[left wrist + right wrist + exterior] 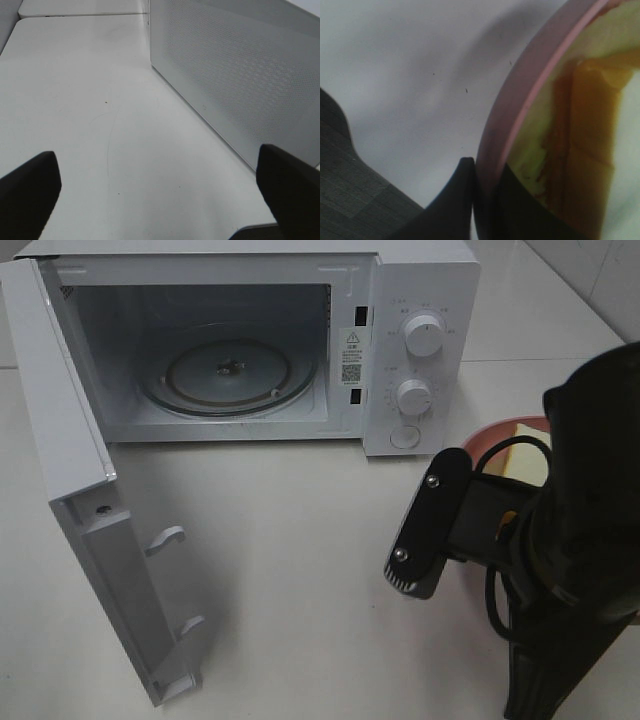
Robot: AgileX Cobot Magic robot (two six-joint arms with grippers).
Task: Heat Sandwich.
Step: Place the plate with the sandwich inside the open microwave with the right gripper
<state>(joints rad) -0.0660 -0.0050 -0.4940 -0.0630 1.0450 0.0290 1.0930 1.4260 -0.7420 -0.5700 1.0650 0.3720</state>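
- Two hands, two states.
- Right hand point(482, 167): pressed almost together, pinching the rim of the pink plate point(530, 90), with one finger outside the rim and one inside.
- Sandwich point(590, 130) lies on that plate, orange crust facing the pinched rim. Cannot tell whether the inner finger touches it.
- High view: the plate is toward the right edge of the counter point(290, 570), near the front right corner of the microwave point(420, 340). The right arm covers most of it; only a strip of rim and some pale bread show.
- Left hand point(157, 185): spread wide and holding nothing, low over the counter just beside the perforated face of the door point(240, 75).
- Microwave sits toward the back edge. Its door stands open toward the left edge, and the glass turntable point(225, 375) is visible inside.
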